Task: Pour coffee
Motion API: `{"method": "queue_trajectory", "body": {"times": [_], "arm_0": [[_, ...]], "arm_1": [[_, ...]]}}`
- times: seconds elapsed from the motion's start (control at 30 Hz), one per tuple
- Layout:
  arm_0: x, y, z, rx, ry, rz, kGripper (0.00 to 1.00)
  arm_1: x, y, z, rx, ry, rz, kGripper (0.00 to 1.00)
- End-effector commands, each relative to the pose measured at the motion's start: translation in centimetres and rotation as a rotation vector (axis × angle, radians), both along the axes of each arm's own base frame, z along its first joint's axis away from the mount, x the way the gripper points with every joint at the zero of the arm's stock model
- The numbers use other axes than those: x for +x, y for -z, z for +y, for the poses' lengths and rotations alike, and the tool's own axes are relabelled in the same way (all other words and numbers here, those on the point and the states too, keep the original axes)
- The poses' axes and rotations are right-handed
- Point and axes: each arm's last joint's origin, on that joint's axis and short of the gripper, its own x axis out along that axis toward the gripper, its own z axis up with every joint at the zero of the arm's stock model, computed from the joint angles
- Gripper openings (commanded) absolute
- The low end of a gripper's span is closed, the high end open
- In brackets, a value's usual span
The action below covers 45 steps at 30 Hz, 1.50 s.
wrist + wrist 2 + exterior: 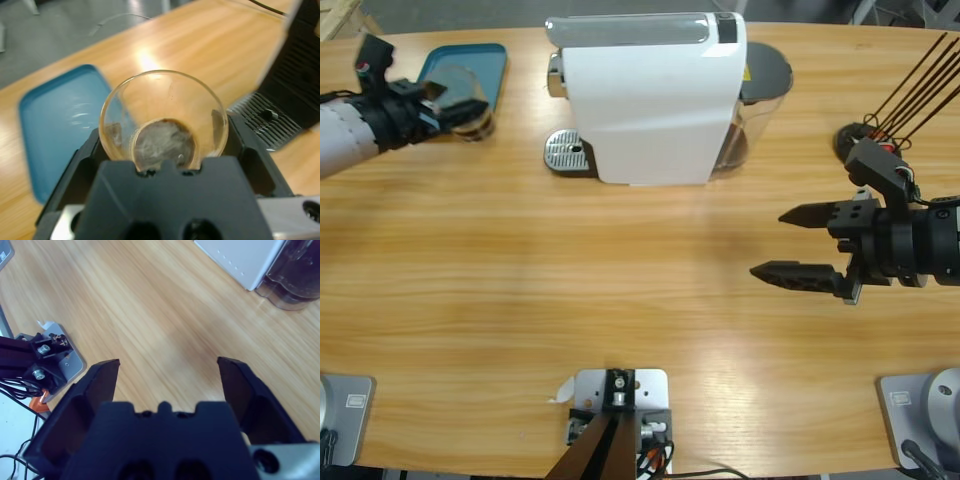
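My left gripper is shut on a clear glass tumbler at the table's far left, beside the blue tray. The tumbler's mouth faces the left wrist camera. A thin dark brown ring of coffee lines its bottom. In the high view the tumbler sits between the black jaws at the tray's near edge. The white machine stands at the back middle, its metal drip grate to the tumbler's right. My right gripper hovers open over bare wood at the right, holding nothing.
A grey water tank sits behind the machine's right side. A black holder with thin dark sticks stands at the far right, just behind the right arm. The blue tray lies behind the tumbler. Bare wood spans the table's middle and front.
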Motion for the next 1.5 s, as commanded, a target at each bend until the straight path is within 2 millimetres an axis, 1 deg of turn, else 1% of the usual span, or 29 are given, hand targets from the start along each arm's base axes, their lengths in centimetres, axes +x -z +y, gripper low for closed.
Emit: {"method": "queue_trajectory", "body": {"times": [0.03,0.17,0.3,0.43,0.53,0.7,0.97,1.1,1.13,1.17,1.2,1.27,1.33,1.37,1.43,1.47,1.5], "arm_0": [[2.7,-0.8,3.0,0.0,-0.156,-0.047,0.0],[4.7,-0.1,4.3,-0.01,-0.22,-0.031,0.0],[6.2,0.4,5.0,-0.007,-0.253,-0.016,0.0],[6.9,1.4,5.0,-0.007,-0.261,0.029,0.0],[7.1,2.2,5.0,-0.017,-0.268,0.067,0.0],[7.8,2.7,5.4,-0.034,-0.291,0.083,0.0],[9.2,3.7,5.3,-0.039,-0.288,0.099,0.0],[9.6,4.6,5.2,-0.04,-0.283,0.123,0.011],[9.6,4.6,5.2,-0.041,-0.283,0.124,0.104],[9.7,4.6,5.2,-0.042,-0.284,0.124,0.239],[9.8,4.6,5.3,-0.046,-0.287,0.125,0.286],[10.1,4.5,5.4,-0.048,-0.293,0.137,0.551],[10.2,4.5,5.5,-0.052,-0.289,0.153,0.79],[10.2,4.5,5.5,-0.053,-0.292,0.157,0.858],[10.0,4.4,5.6,-0.069,-0.276,0.167,0.949],[9.8,4.4,5.6,-0.078,-0.268,0.172,0.983],[9.7,4.3,5.7,-0.087,-0.263,0.174,0.987]], "arm_1": [[-0.5,0.0,-0.2,0.014,-0.011,0.015,0.862],[-0.5,0.0,-0.2,0.014,-0.012,0.017,0.862],[-0.4,0.0,-0.1,0.013,-0.013,0.021,0.865],[-0.4,0.1,0.0,0.012,-0.013,0.022,0.864],[-0.4,0.1,0.0,0.011,-0.013,0.023,0.862],[-0.3,0.2,0.0,0.007,-0.014,0.026,0.867],[-0.3,0.2,0.1,0.006,-0.015,0.027,0.867],[-0.2,0.2,0.1,0.005,-0.015,0.028,0.865],[-0.3,0.2,0.1,0.006,-0.014,0.028,0.867],[-0.3,0.2,0.1,0.006,-0.015,0.027,0.866],[-0.2,0.2,0.1,0.005,-0.015,0.028,0.866],[-0.2,0.2,0.1,0.006,-0.014,0.028,0.867],[-0.2,0.2,0.1,0.005,-0.015,0.028,0.866],[-0.2,0.2,0.1,0.005,-0.015,0.028,0.867],[-0.2,0.2,0.1,0.004,-0.014,0.029,0.867],[-0.2,0.3,0.2,0.002,-0.014,0.033,0.867],[-0.1,0.3,0.2,0.001,-0.013,0.034,0.866]]}}
